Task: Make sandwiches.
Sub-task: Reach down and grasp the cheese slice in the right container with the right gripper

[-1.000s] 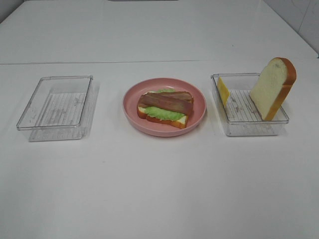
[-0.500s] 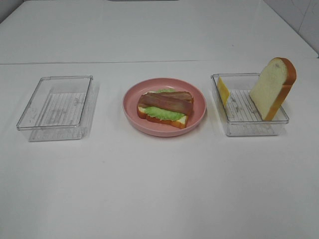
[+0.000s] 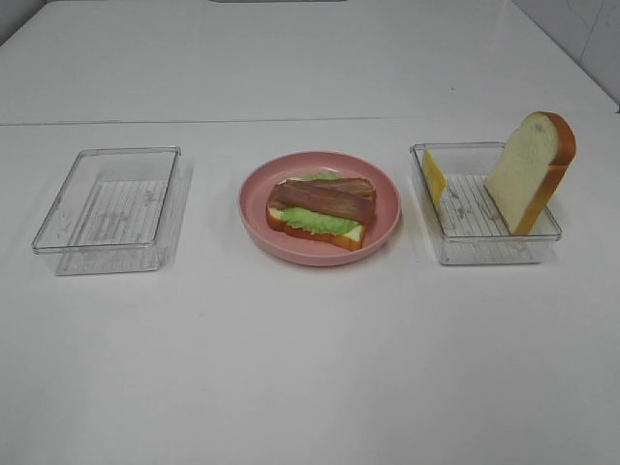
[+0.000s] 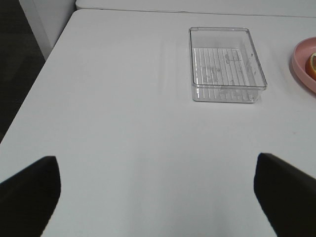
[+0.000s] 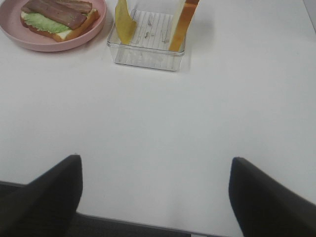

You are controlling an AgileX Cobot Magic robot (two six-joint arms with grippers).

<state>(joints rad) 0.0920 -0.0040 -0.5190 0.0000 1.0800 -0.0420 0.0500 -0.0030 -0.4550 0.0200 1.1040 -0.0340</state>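
A partial sandwich (image 3: 322, 210) lies on the round pink plate (image 3: 254, 197): a bread slice, green lettuce and brown bacon strips on top. It also shows in the right wrist view (image 5: 58, 16). A second bread slice (image 3: 530, 170) leans upright in the right clear tray (image 3: 484, 247), with a yellow cheese square (image 3: 433, 176) standing at the tray's other end. My left gripper (image 4: 158, 197) and right gripper (image 5: 158, 197) are open and empty, high over the near table, far from the food. Neither gripper shows in the exterior view.
An empty clear tray (image 3: 108, 208) sits left of the plate and shows in the left wrist view (image 4: 224, 63). The white table's left edge (image 4: 37, 79) drops off beside the left gripper. A seam in the table (image 3: 126, 122) runs behind the trays.
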